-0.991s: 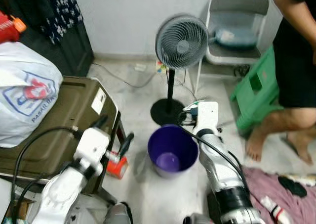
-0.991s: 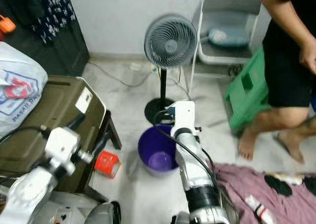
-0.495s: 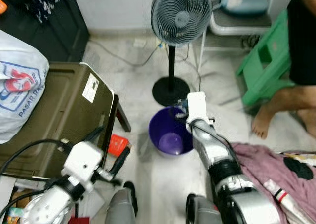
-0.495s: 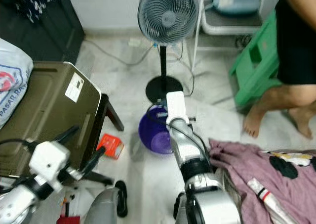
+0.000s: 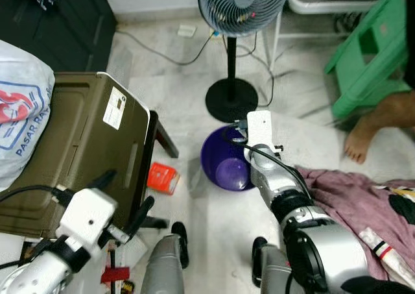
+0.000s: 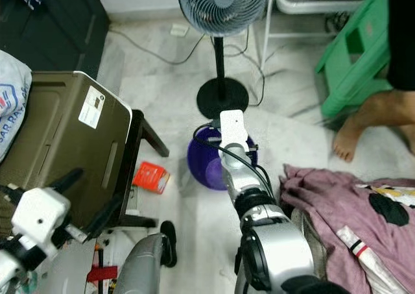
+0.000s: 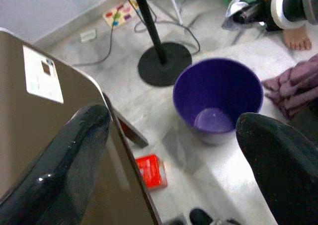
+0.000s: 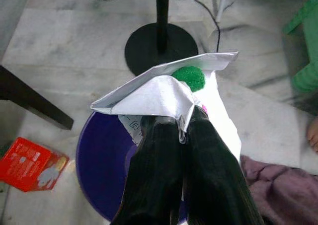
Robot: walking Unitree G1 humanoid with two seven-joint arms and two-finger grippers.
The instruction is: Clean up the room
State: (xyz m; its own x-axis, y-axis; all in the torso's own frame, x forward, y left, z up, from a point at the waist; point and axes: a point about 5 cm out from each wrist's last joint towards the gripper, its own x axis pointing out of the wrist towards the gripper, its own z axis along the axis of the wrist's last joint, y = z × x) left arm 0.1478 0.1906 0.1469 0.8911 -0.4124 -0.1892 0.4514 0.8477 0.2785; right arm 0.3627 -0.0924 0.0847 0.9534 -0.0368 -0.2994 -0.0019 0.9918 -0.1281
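A purple bin [image 5: 225, 169] stands on the marble floor in front of the fan base. My right gripper [image 8: 183, 126] is above its far rim, shut on a crumpled silver-white wrapper [image 8: 158, 92] with a green blob on it. The right wrist [image 5: 260, 129] sits over the bin's right edge. A red packet [image 5: 162, 178] lies on the floor left of the bin, beside a dark table leg. My left gripper [image 5: 127, 193] hangs open and empty low on the left, next to the olive case; its fingers [image 7: 74, 160] frame the bin [image 7: 218, 98].
An olive case [image 5: 78, 145] and a white plastic bag [image 5: 19, 112] sit on a low table at left. A pedestal fan [image 5: 241, 2] with cables stands behind the bin. A green stool [image 5: 376, 47], a person's foot [image 5: 371, 130] and mauve cloth [image 5: 356, 196] are at right.
The head camera has tipped downward, so the whole scene shifted up. The right gripper keeps the wrapper over the bin. The left arm has dropped lower in the picture.
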